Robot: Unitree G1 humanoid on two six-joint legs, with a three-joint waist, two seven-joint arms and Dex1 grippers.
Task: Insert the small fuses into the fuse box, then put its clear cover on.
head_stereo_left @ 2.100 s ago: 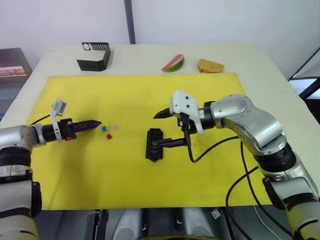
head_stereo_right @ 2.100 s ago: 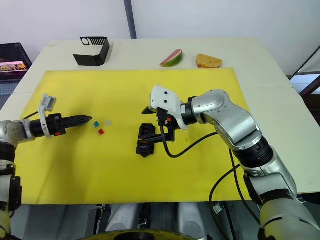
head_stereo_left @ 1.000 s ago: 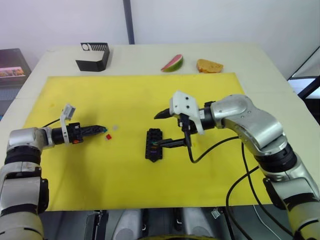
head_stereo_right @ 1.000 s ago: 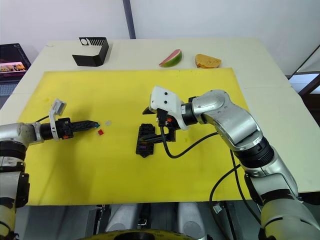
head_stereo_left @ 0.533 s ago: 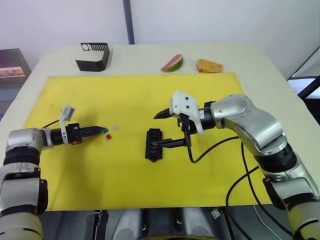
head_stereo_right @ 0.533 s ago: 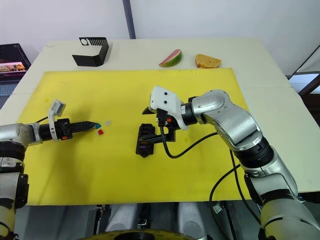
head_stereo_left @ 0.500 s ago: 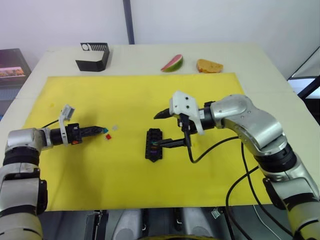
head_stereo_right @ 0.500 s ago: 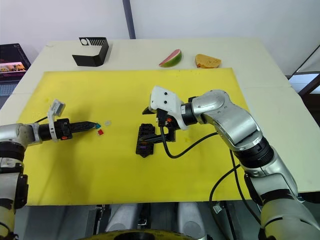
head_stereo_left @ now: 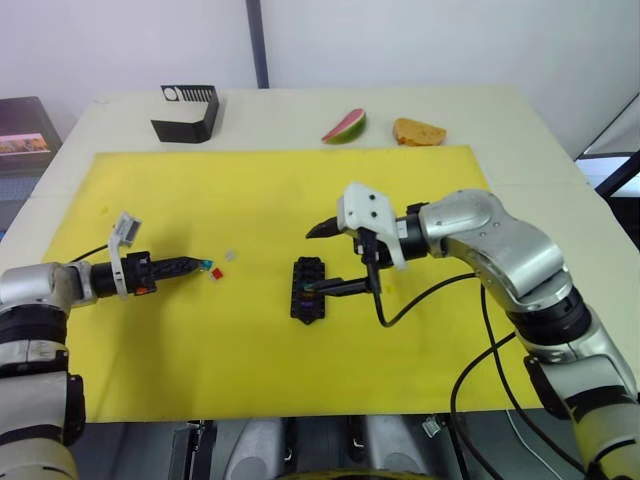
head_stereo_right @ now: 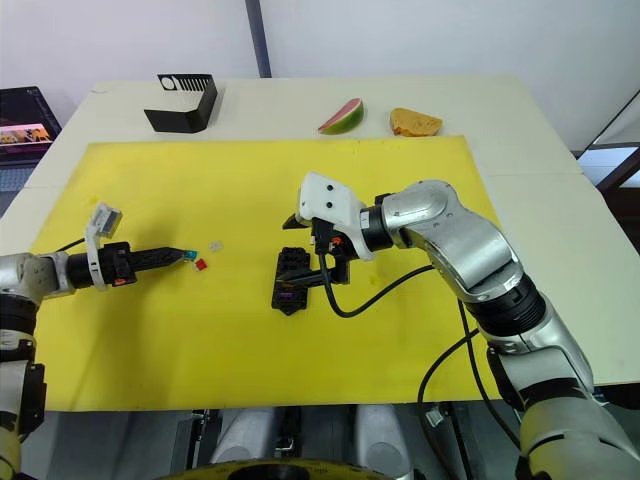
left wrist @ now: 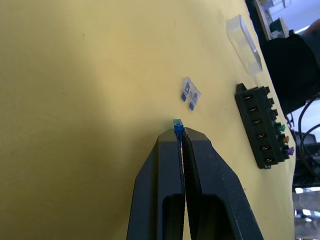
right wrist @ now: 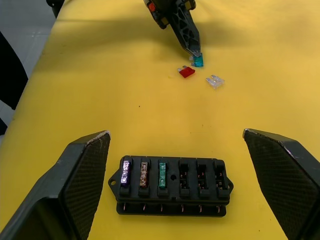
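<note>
From the head, the left gripper (head_stereo_left: 200,265) pinches a teal fuse (head_stereo_left: 205,265) at nine o'clock from the fuse box (head_stereo_left: 307,288); the left wrist shows the clear cover (left wrist: 244,42) lying beyond; the right wrist shows wide-spread right fingers (right wrist: 82,175) and three fuses inside the box.

A cream table (head_stereo_left: 480,110) carries a yellow mat (head_stereo_left: 300,190). A white wall (head_stereo_left: 400,40) with a dark vertical strip (head_stereo_left: 258,45) stands behind.
</note>
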